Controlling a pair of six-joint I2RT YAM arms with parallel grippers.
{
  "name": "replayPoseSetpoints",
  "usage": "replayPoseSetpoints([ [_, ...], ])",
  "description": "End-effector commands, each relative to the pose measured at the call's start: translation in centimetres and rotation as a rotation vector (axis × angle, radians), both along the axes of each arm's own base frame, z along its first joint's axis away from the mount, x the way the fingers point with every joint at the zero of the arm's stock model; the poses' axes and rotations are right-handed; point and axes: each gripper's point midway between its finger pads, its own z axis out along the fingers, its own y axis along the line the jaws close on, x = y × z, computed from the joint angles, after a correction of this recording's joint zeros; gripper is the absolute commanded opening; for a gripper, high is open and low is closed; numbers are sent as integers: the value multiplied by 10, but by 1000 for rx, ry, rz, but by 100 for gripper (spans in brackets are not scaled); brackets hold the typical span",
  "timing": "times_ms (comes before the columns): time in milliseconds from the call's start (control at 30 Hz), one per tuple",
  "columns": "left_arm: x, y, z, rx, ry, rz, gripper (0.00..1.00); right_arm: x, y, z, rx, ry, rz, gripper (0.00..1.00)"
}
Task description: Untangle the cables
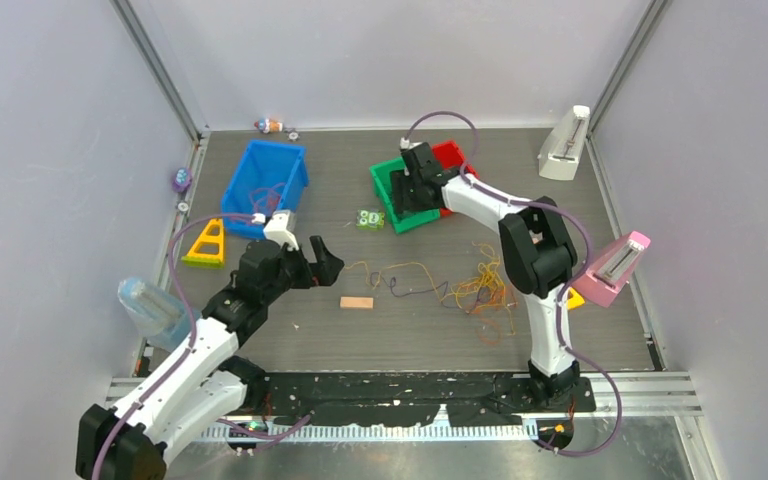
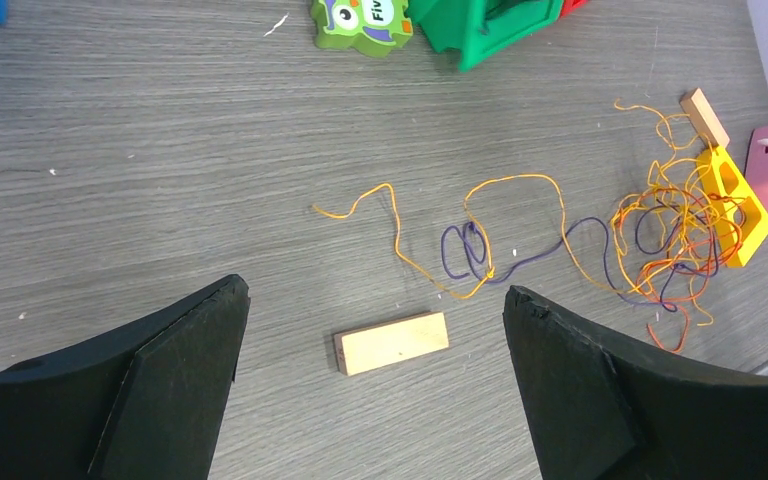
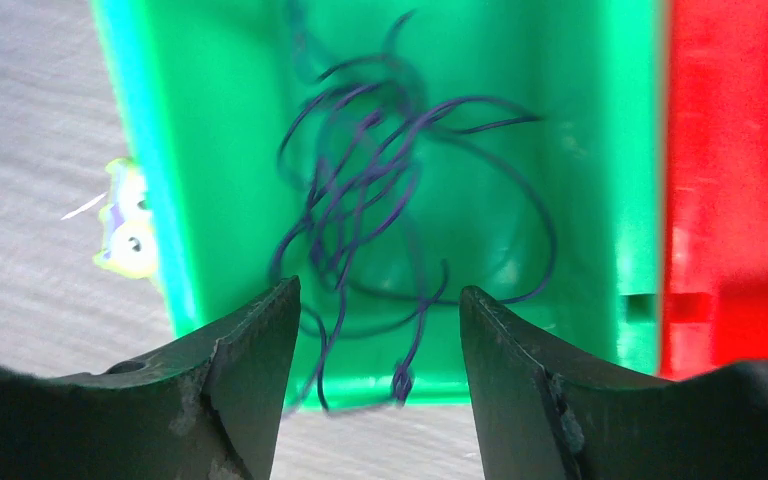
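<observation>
Black fingers (image 2: 175,380) of the left gripper (image 2: 372,292) are seen spread wide, nothing between them, above the grey table (image 2: 160,180); the right gripper (image 3: 378,290) is seen with fingers apart over the green bin (image 3: 580,150), beside a red bin (image 3: 740,150); a dark purple cable (image 3: 355,185) lies coiled in the green bin, unclamped; orange, yellow and purple cables (image 2: 670,240) are tangled at the right of the left wrist frame, strands trailing towards its centre; a wooden block (image 2: 392,342) lies below those strands
</observation>
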Motion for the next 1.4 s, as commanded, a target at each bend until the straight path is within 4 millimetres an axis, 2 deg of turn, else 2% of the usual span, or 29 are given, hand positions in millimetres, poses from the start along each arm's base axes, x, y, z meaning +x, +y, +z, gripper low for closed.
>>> replayPoseSetpoints([
  [0, 6, 6, 15, -2, -107, 16, 100, -26, 54, 26, 105, -9, 161, 65],
  [67, 5, 7, 15, 1, -121, 13, 100, -34, 59, 33, 119, -15, 171, 65],
  [100, 4, 7, 15, 4, -129, 10, 99, -36, 61, 42, 135, -30, 170, 65],
  [133, 3, 7, 13, 3, -134, 0, 99, -39, 59, 43, 135, -29, 168, 65],
  [267, -1, -5, 11, -9, -153, -84, 100, -50, 45, 69, 131, -75, 155, 67],
  [333, -3, -11, 5, -20, -142, -113, 98, -57, 29, 93, 112, -127, 133, 71],
  [367, -5, -14, 2, -28, -136, -131, 98, -64, 20, 86, 89, -119, 122, 74],
  [400, -7, -18, -2, -33, -128, -154, 98, -69, 14, 101, 99, -151, 117, 76],
  [433, -8, -22, -5, -37, -122, -172, 98, -79, 5, 90, 80, -133, 109, 79],
  [467, -10, -25, -9, -36, -113, -189, 98, -84, 0, 104, 95, -164, 105, 81],
  [500, -12, -28, -11, -37, -111, -209, 98, -94, -11, 91, 69, -145, 91, 84],
  [533, -13, -31, -14, -31, -110, -227, 98, -98, -19, 104, 76, -177, 73, 85],
  [567, -13, -34, -17, -21, -104, -233, 98, -109, -28, 90, 54, -154, 66, 88],
  [600, -15, -37, -18, -9, -102, -242, 98, -114, -37, 98, 54, -175, 43, 90],
  [633, -15, -40, -19, -1, -104, -249, 98, -124, -47, 86, 34, -154, 31, 93],
  [667, -16, -43, -17, 8, -111, -264, 98, -129, -56, 93, 36, -174, 6, 94],
  [700, -16, -46, -15, 23, -121, -274, 98, -141, -67, 80, 13, -147, -7, 96],
  [733, -15, -49, -13, 33, -129, -277, 99, -145, -77, 86, 16, -166, -48, 96],
  [767, -15, -52, -10, 44, -137, -286, 99, -156, -88, 73, -13, -136, -71, 97],
  [800, -13, -54, -7, 58, -144, -276, 99, -159, -99, 81, -4, -160, -125, 97],
  [933, -6, -53, -1, 100, -199, -247, 100, -191, -140, 49, -52, -83, -251, 97],
  [967, -5, -54, 0, 103, -216, -252, 100, -195, -146, 50, -33, -87, -280, 96],
  [1067, -2, -56, -2, 87, -279, -253, 100, -211, -162, 33, -24, -61, -329, 95],
  [1100, -4, -55, -11, 80, -288, -255, 100, -213, -165, 34, -3, -66, -352, 94],
  [1133, -4, -57, -11, 74, -297, -266, 100, -218, -168, 27, -5, -54, -364, 94],
  [1300, -8, -59, -3, 70, -314, -295, 100, -225, -177, 16, 22, -42, -425, 92],
  [1367, -4, -52, -3, 80, -316, -242, 100, -226, -177, 14, 24, -38, -426, 91],
])
